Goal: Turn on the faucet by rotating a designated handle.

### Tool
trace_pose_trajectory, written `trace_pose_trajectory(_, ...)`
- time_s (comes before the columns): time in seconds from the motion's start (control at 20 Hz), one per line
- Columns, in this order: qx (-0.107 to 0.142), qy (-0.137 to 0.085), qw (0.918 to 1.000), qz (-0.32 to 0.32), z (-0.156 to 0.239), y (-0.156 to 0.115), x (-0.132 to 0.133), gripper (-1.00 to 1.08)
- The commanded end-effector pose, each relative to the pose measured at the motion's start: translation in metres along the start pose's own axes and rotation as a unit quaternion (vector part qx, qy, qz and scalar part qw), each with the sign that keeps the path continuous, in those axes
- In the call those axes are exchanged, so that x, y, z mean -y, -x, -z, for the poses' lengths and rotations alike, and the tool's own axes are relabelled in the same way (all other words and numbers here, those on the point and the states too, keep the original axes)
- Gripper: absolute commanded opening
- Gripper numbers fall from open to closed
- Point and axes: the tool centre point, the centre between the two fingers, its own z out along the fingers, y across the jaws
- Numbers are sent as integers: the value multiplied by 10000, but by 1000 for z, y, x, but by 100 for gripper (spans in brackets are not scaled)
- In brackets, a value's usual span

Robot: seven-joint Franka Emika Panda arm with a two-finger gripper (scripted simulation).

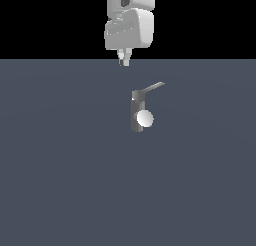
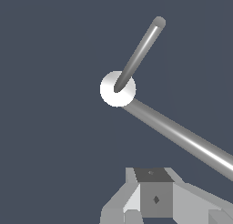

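Observation:
The faucet (image 1: 136,110) is a small dark-grey upright post with a long spout (image 1: 145,118) on its front, its round white end facing the camera. Its handle (image 1: 150,88), a thin grey lever, sticks out from the post's top toward the exterior view's right. My gripper (image 1: 123,60) hangs under the white arm, above and slightly left of the post in the exterior view, apart from the handle; its fingers look shut, with nothing between them. In the wrist view the post's round white top (image 2: 117,89) shows with two grey bars running from it, and my gripper (image 2: 154,204) is at the frame's edge, away from both bars.
The faucet stands on a flat blue-grey floor (image 1: 60,180). The white robot arm (image 1: 129,25) rises behind it against a black background.

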Motion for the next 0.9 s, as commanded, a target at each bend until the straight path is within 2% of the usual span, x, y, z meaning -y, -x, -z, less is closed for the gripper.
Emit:
trace_pose_trajectory(0.0, -14, -6, 9992, -397, -13, -21, 7, -100)
trace_pose_trajectory(0.2, -31, -16, 9944, -1053, -35, -58, 15, -100)
trace_pose_trajectory(0.5, -51, -33, 9811, -1932, -63, -109, 18, -100)
trace_pose_trajectory(0.85, -59, -52, 9650, -2622, -84, -150, 13, -100)
